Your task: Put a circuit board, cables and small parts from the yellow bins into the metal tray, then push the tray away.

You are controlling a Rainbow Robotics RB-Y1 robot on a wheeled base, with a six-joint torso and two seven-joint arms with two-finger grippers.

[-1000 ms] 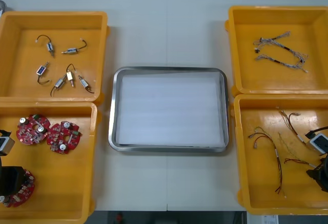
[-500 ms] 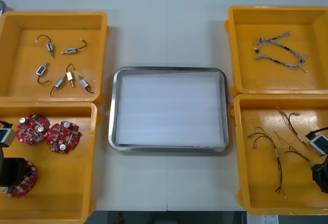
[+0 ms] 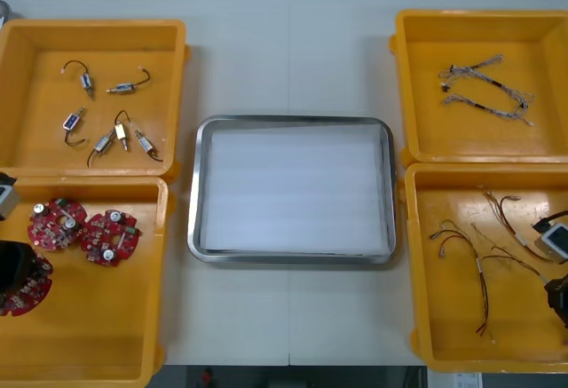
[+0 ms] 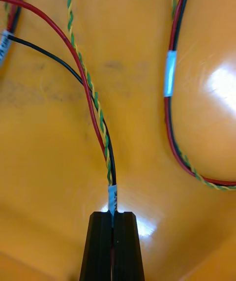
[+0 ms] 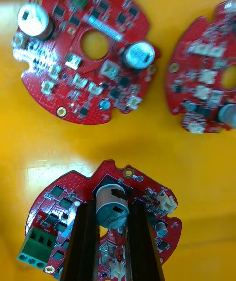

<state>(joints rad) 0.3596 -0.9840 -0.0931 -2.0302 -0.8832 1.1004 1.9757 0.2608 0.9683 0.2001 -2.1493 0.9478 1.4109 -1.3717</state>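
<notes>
In the near left yellow bin (image 3: 106,326), my left gripper (image 3: 12,268) is shut on a round red circuit board (image 3: 25,289). The left wrist view has its fingers (image 5: 84,241) clamped on the metal cylinder at the middle of that board (image 5: 59,197). Two more boards (image 3: 56,224) (image 3: 109,237) lie beside it. At the far right of the near right bin (image 3: 426,317), my right gripper (image 3: 557,297) is shut on a red and yellow cable (image 3: 479,268). In the right wrist view its fingers (image 4: 101,246) pinch the cable's labelled end (image 4: 112,197). The metal tray (image 3: 197,184), white inside, holds nothing.
The far left bin (image 3: 169,42) holds several small metal parts (image 3: 111,130). Twisted blue and white cables (image 3: 488,91) lie in the far right bin (image 3: 408,42). More red and yellow cables (image 4: 169,79) lie around the held one.
My left gripper has carried the circuit board away from the bin's near wall. My right gripper has shut on the cable and the strands have shifted toward the bin's far side.
</notes>
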